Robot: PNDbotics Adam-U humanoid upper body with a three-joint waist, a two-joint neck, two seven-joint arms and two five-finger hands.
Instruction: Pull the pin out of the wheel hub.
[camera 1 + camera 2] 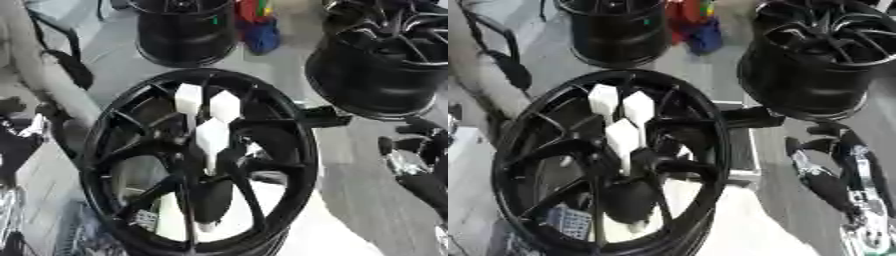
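A black spoked wheel hub (289, 150) lies in the middle of both views, tilted toward me. Three white block-shaped pins stand near its centre: one (188, 100) at the back left, one (225, 106) beside it, one (213, 137) in front, its thin stem running down into the hub. My right hand (826, 145) hovers to the right of the hub, apart from it, with dark fingers relaxed and holding nothing. My left hand (19, 131) shows at the left edge as black and silver parts, well away from the pins.
Two more black wheels stand at the back, one (184, 35) in the middle and one (824, 65) on the right. Red and blue objects (260, 27) lie between them. A black bracket (750, 116) juts from the hub's right. A black strap (66, 62) hangs on the left.
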